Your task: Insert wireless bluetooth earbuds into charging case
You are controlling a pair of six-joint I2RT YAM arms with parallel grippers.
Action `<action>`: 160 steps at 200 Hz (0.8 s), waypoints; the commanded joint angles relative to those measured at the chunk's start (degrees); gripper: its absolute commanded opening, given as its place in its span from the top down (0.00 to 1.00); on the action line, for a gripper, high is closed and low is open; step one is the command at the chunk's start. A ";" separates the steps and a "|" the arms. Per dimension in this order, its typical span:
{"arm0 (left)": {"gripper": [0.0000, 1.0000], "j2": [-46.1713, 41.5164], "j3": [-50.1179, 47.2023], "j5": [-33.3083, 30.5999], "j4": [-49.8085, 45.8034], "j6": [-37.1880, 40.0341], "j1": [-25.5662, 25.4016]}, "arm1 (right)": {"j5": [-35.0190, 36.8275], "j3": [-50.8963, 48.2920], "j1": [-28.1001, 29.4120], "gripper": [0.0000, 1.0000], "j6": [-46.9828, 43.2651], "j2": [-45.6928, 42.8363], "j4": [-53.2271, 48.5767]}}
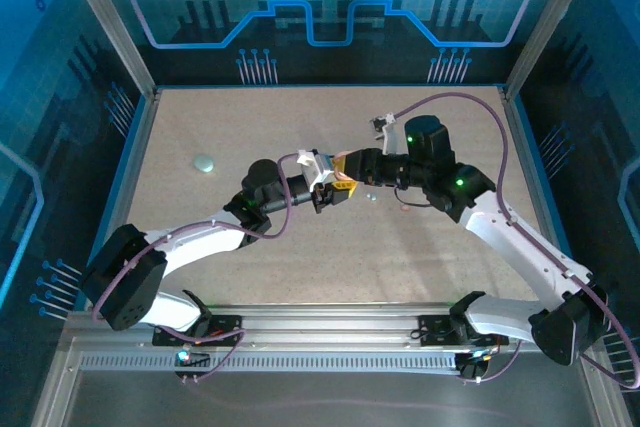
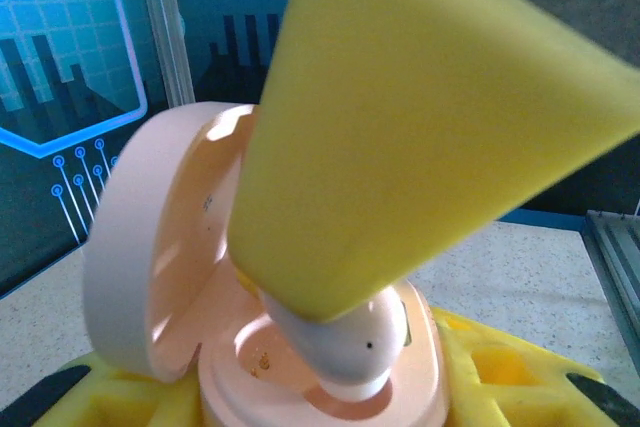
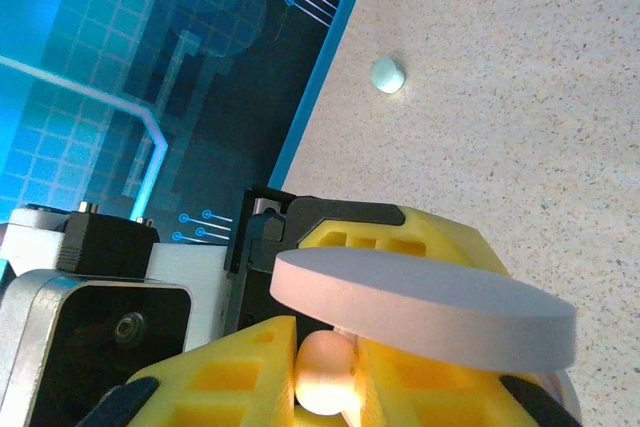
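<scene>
**Pinching an earbud (image 2: 345, 347) at the open charging case (image 2: 130, 247)**

Closed on the whitish-pink earbud, the right gripper (image 3: 325, 379) holds its lower end in a well of the pink charging case. The left gripper (image 1: 330, 194) clamps that case above the table (image 1: 250, 117). A pale green case (image 1: 204, 162) lies well apart.

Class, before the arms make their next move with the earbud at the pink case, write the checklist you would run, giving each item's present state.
1. Lid of the case open: ok.
2. Jaws of the left gripper shut on the case: ok.
3. Jaws of the right gripper shut on the earbud: ok.
4. Tip of the earbud inside the case: ok.
5. Earbud seated flush: not ok, it stands proud.
6. Lid clear to close: not ok, the right gripper is in the way.
</scene>
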 commanded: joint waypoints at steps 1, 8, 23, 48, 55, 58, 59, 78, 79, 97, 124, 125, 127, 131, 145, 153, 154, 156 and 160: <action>0.68 -0.86 2.65 0.74 6.24 -0.83 -0.54 | 3.40 0.89 0.62 0.76 -2.17 0.06 -5.88; 0.68 -0.80 2.69 0.70 6.24 -0.83 -0.51 | 3.34 0.99 0.70 0.74 -2.34 0.13 -5.95; 0.68 -0.80 2.71 0.75 6.25 -0.83 -0.56 | 3.36 1.23 0.74 0.74 -2.42 0.22 -6.12; 0.68 -0.79 2.65 0.73 6.21 -0.68 -0.52 | 3.76 1.67 0.79 0.71 -2.49 0.39 -6.63; 0.68 -0.79 2.64 0.70 6.23 -0.67 -0.56 | 3.88 1.89 0.81 0.71 -2.54 0.53 -6.96; 0.68 -0.77 2.57 0.68 6.22 -0.66 -0.52 | 3.98 2.03 0.83 0.70 -2.54 0.57 -7.14; 0.68 -0.74 2.61 0.68 6.23 -0.65 -0.54 | 4.00 2.08 0.85 0.70 -2.63 0.57 -7.21; 0.68 -0.81 2.39 0.60 6.07 -0.56 -0.56 | 4.15 2.64 0.88 0.69 -2.80 0.66 -7.95; 0.68 -0.80 2.38 0.55 6.07 -0.56 -0.56 | 4.17 2.65 0.88 0.69 -2.85 0.66 -7.96; 0.68 -0.79 2.44 0.57 6.08 -0.61 -0.53 | 4.45 3.00 0.88 0.69 -3.06 0.82 -8.40; 0.68 -0.82 2.38 0.77 6.11 -0.74 -0.54 | 4.41 3.93 1.13 0.71 -3.80 1.76 -9.51; 0.68 -0.80 2.43 0.77 6.13 -0.78 -0.55 | 4.39 4.00 1.14 0.71 -3.83 1.78 -9.53; 0.68 -0.86 2.39 0.77 6.08 -0.82 -0.56 | 4.37 4.09 1.19 0.71 -3.92 1.91 -9.75; 0.68 -0.88 2.38 0.87 6.12 -0.91 -0.55 | 4.42 4.27 1.23 0.71 -4.07 2.10 -10.07; 0.68 -0.88 2.35 1.31 6.10 -1.22 -0.52 | 4.23 4.67 1.45 0.73 -4.40 2.66 -10.19; 0.68 -0.88 2.21 1.33 6.23 -1.31 -0.56 | 4.28 4.95 1.66 0.73 -4.50 2.94 -10.32; 0.68 -0.88 2.25 1.32 6.23 -1.38 -0.56 | 4.28 4.99 1.67 0.73 -4.53 2.94 -10.29; 0.68 -0.88 2.20 1.30 6.24 -1.47 -0.56 | 4.28 5.07 1.67 0.73 -4.49 3.01 -10.40; 0.68 -0.88 2.14 1.20 6.24 -1.45 -0.60 | 4.27 5.18 1.63 0.73 -4.55 3.11 -10.48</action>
